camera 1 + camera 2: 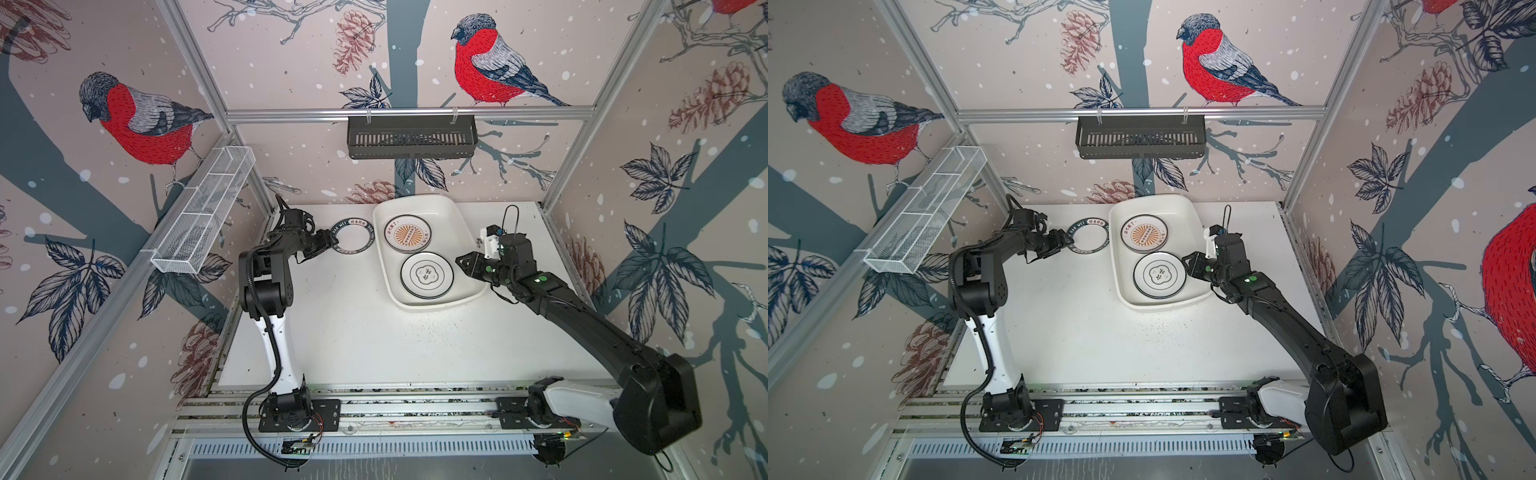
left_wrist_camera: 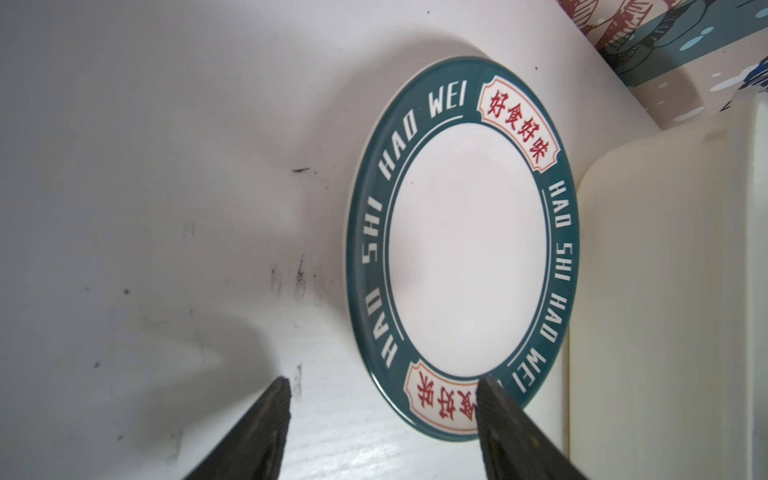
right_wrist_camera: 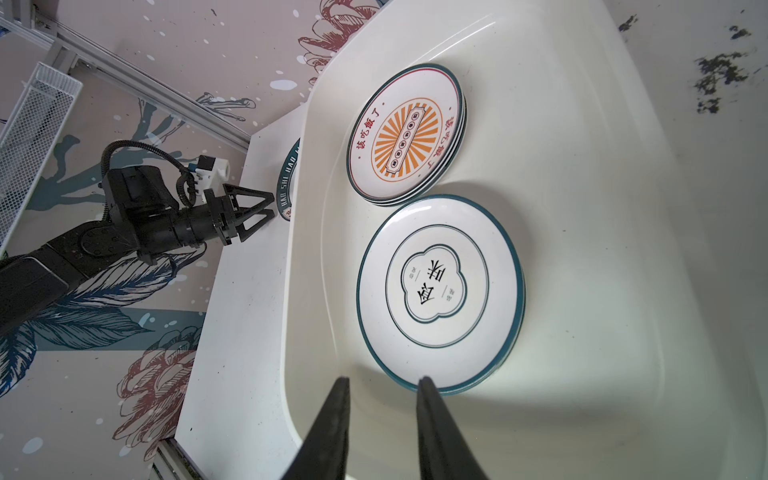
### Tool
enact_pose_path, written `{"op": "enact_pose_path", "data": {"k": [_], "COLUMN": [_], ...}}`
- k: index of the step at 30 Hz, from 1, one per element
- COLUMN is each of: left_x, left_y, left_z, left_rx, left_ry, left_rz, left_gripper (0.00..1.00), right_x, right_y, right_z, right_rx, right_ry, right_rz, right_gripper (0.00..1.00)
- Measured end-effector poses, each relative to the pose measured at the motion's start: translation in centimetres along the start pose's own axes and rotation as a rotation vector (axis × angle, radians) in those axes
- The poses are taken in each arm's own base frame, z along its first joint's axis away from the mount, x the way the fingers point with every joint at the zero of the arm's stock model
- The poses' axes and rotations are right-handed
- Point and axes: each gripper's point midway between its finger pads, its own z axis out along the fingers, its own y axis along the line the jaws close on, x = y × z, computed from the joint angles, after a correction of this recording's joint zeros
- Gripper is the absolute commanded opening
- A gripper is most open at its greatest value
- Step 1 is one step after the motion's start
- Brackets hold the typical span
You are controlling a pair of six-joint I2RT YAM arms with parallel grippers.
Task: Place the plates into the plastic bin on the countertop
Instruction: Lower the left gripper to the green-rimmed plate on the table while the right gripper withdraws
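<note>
Poised at the flat teal-rimmed plate [image 1: 354, 235] on the countertop [image 1: 353, 332], just left of the plastic bin [image 1: 415, 199], the left gripper [image 2: 382, 384], part-open and empty, may slip and shove it; the right gripper [image 3: 382, 380] hangs narrowly open, empty.

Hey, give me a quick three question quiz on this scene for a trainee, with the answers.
1. True or false: every plate already lies in the plastic bin.
2. Which gripper is at the teal-rimmed plate on the countertop? A left; B right.
3. How many plate piles sit in the bin?
Key: 1 false; 2 A, the left gripper; 3 two, the sunburst pile and the quatrefoil pile.
</note>
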Motion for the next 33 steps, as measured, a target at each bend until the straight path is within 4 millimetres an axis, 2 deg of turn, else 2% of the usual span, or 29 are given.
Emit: {"op": "enact_pose_path", "data": {"k": [5,17,33], "left_x": [-0.4,-1.5,-2.4], "left_y": [0.2,0.0,-0.1], "left_z": [0.9,2.1,2.9], "left_rx": [0.026,0.123,0.204], "left_ry": [0.002,-0.012,-0.018], "left_rz": [-0.007,-0.019,-0.053], "left_gripper": [0.49,0.46,0.35], "right_x": [-0.1,0.0,-0.1], "right_y": [0.0,-0.2,0.0], "right_z": [0.1,0.4,0.5], "right_rx": [-0.002,-0.005,-0.022], "right_ry": [-0.005,-0.003,-0.008], "right_rz": [-0.001,0.01,0.028], "right_gripper": [0.3,0.29,0.29]}}
